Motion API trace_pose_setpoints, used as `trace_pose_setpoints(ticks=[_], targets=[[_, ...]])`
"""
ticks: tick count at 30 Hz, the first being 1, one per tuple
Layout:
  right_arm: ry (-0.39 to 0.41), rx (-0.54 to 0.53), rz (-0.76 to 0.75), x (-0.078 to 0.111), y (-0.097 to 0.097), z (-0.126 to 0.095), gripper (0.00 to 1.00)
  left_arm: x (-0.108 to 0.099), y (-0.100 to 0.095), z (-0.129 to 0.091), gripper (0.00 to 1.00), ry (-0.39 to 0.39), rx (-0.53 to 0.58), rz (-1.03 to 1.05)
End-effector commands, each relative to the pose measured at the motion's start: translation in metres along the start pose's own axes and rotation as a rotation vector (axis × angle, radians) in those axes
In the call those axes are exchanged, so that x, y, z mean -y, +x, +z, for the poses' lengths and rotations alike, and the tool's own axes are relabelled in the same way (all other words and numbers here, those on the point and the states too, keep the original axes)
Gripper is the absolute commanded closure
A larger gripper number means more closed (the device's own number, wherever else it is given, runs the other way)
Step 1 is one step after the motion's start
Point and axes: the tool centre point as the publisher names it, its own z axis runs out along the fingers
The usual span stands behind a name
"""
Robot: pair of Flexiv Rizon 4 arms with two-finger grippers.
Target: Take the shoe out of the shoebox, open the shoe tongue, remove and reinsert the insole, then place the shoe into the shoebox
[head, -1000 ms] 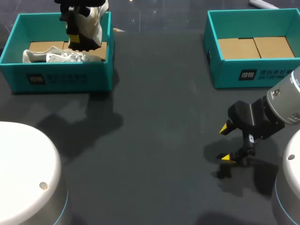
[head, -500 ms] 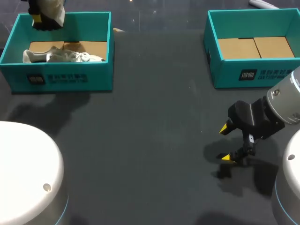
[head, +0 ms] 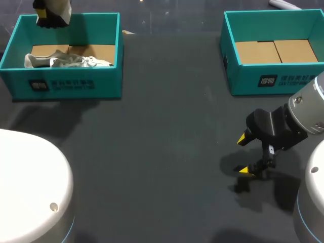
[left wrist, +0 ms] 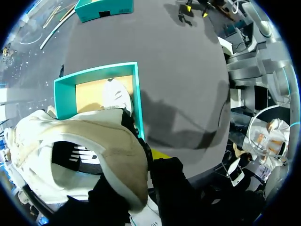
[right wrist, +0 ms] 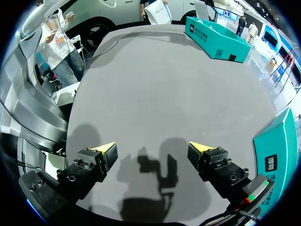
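The left gripper [head: 46, 20], clamped on the shoe [head: 61, 7], has carried it from above the left box [head: 71, 83] to its far-left corner. Take-out looks done. 1 other shoe [head: 66, 62] lies inside. The right gripper [head: 244, 154] sits near right, jaws apart.

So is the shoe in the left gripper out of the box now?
Out. The shoe hangs above the left shoebox, clear of its walls; a second shoe lies inside.

Left gripper [head: 49, 19] sits high at the far left, fingers clamped on the shoe [left wrist: 84, 155]; right gripper [head: 245, 154] hangs low, fingers spread wide.
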Motion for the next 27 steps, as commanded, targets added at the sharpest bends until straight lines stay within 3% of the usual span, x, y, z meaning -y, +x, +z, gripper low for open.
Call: trace_pose_setpoints(ticks=[1,6,7,8,11,17,27], targets=[[0.002,0.003,0.001,0.0,0.002,0.0,0.0,-0.017,-0.012,0.007,1.0,-0.02,0.011,-0.018],[0.002,0.003,0.001,0.0,0.002,0.0,0.0,-0.065,-0.041,0.025,1.0,0.014,-0.04,-0.067],[0.002,0.003,0.001,0.0,0.002,0.0,0.0,-0.073,-0.047,0.029,1.0,-0.017,-0.028,-0.09],[0.002,0.003,0.001,0.0,0.002,0.0,0.0,-0.08,-0.051,0.03,1.0,0.019,-0.036,-0.074],[0.002,0.003,0.001,0.0,0.002,0.0,0.0,-0.099,-0.064,0.034,1.0,0.003,-0.023,-0.073],[0.002,0.003,0.001,0.0,0.002,0.0,0.0,-0.116,-0.076,0.038,1.0,-0.015,0.013,0.034],[0.002,0.003,0.001,0.0,0.002,0.0,0.0,-0.133,-0.075,0.042,1.0,-0.031,0.09,0.489]])
